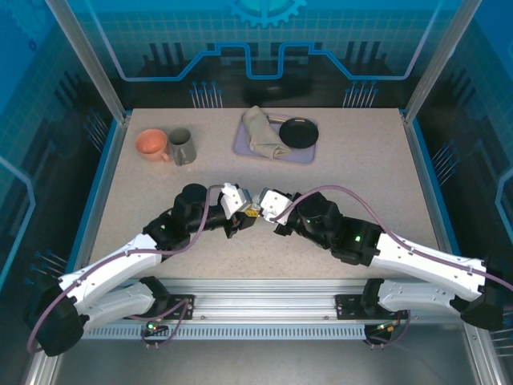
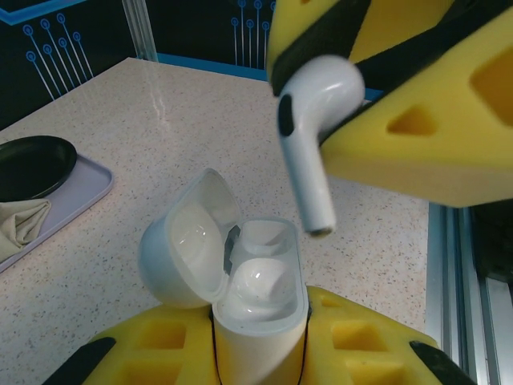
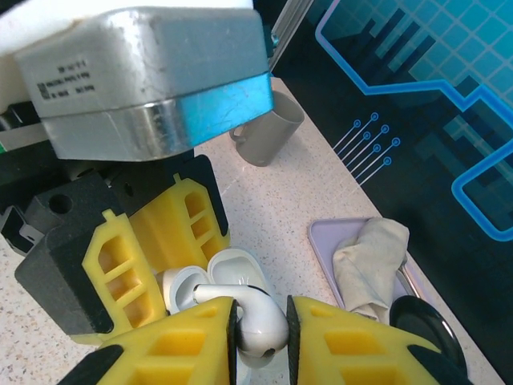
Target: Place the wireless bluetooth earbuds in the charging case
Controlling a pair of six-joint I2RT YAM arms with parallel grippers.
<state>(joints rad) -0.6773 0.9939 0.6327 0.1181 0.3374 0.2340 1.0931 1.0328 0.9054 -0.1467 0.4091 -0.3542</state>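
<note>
So, the left gripper (image 2: 260, 357) is clamped on the white charging case (image 2: 260, 281), lid flipped open, mid-worktop (image 1: 377, 176). The right gripper (image 3: 260, 333) pinches a white earbud (image 2: 309, 136), stem down, just over the case's rim, not touching. Tray (image 1: 240, 149) and mugs (image 1: 183, 147) sit well apart near the far edge.

In the top view the left arm (image 1: 120, 265) and right arm (image 1: 417, 257) reach from the lower corners to mid-frame, fingertips nearly meeting; the left gripper (image 1: 243, 212) clamps the charging case (image 2: 260, 313), the right gripper (image 1: 263, 207) pinches a white earbud (image 2: 309, 136)
</note>
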